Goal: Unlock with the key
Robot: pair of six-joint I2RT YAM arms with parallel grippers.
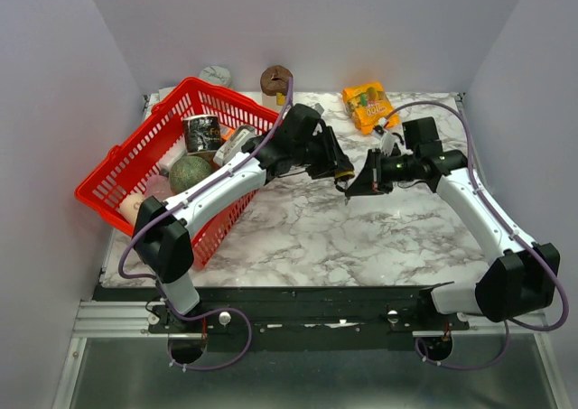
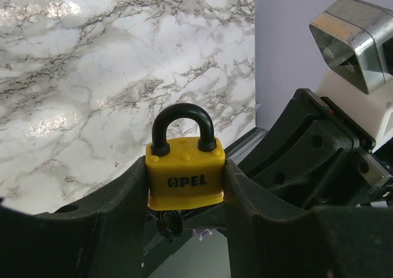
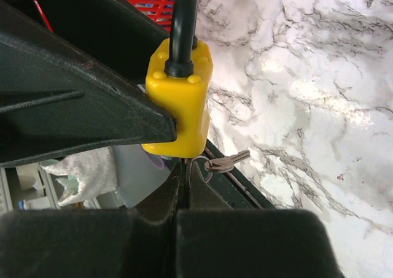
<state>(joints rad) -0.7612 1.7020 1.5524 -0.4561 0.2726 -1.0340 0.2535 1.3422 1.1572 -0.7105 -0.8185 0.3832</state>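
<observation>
The left gripper (image 2: 184, 189) holds the yellow padlock (image 2: 184, 173) above the marble table (image 1: 361, 237), jaws clamped on its sides, the black shackle closed. The right gripper (image 3: 184, 175) sits just beneath the lock's underside, jaws pressed together, perhaps pinching a hidden key. A silver key (image 3: 226, 162) dangles on a ring beside them.

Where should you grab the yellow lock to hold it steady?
Pinch the lock's yellow body from its two sides, like the left claw does. Those sides are broad; the black loop on top is thin and round, and the underside needs room for the key.
</observation>
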